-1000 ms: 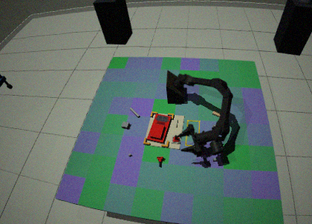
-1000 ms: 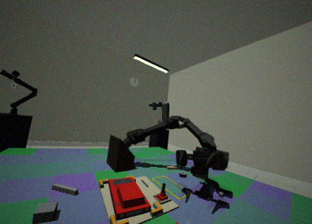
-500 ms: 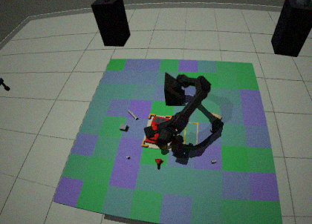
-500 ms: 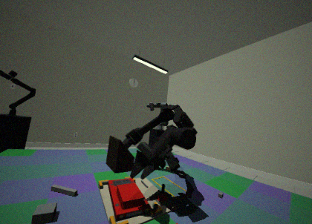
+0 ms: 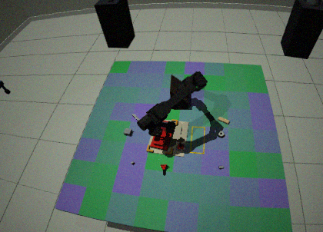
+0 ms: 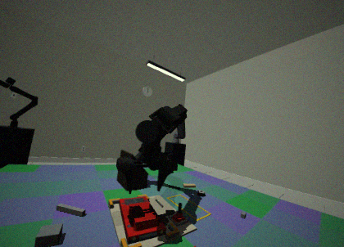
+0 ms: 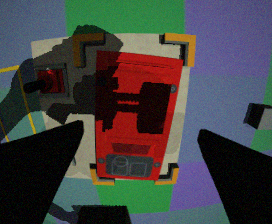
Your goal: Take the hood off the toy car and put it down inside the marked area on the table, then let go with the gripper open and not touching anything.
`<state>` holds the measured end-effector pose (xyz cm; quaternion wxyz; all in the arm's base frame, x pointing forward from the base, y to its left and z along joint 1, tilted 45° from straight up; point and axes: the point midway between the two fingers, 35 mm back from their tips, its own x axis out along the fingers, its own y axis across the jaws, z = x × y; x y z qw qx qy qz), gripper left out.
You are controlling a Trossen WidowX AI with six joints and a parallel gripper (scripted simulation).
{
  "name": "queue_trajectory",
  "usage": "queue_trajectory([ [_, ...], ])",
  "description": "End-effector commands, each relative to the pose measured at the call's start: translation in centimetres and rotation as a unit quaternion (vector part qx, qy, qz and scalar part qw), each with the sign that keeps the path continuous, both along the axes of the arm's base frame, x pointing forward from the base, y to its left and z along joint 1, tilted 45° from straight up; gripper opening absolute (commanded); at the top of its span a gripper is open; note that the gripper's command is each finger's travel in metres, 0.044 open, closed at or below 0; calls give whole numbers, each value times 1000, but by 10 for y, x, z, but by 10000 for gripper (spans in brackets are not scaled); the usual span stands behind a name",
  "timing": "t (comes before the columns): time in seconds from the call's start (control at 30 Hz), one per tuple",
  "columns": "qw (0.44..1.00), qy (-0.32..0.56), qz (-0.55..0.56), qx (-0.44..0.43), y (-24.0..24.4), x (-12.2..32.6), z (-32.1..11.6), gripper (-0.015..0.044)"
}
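The red toy car (image 5: 158, 143) (image 7: 127, 122) sits on a cream board (image 5: 181, 129) (image 6: 157, 202) between orange corner brackets. In the exterior view it shows a raised red block (image 6: 145, 222). A grey panel (image 7: 129, 165) lies at its near end in the wrist view. I cannot tell the hood's exact edges. My gripper (image 6: 144, 190) (image 7: 142, 131) is open and empty, above the car, with its fingertips wide to either side of it in the wrist view. Its shadow darkens the car. The marked area, a yellow outline (image 5: 204, 140) (image 6: 196, 204) (image 7: 31, 115), is beside the board.
A red switch with a black lever (image 7: 49, 80) stands on the board beside the car. A grey block (image 5: 128, 132) (image 6: 49, 235) (image 7: 264, 117), a grey bar (image 6: 70, 209), a tan block (image 5: 224, 120) (image 6: 189, 186), a white ring-like piece (image 5: 221, 134) and a red-and-black piece (image 5: 164, 167) lie around it.
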<state>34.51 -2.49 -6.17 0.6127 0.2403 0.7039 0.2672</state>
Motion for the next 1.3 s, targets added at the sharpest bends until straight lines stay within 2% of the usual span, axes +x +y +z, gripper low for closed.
queue_trajectory([
  [0.0,1000,8,-7,7,2,-2,0,440],
  [1.27,1000,8,-7,7,24,-6,-23,440],
])
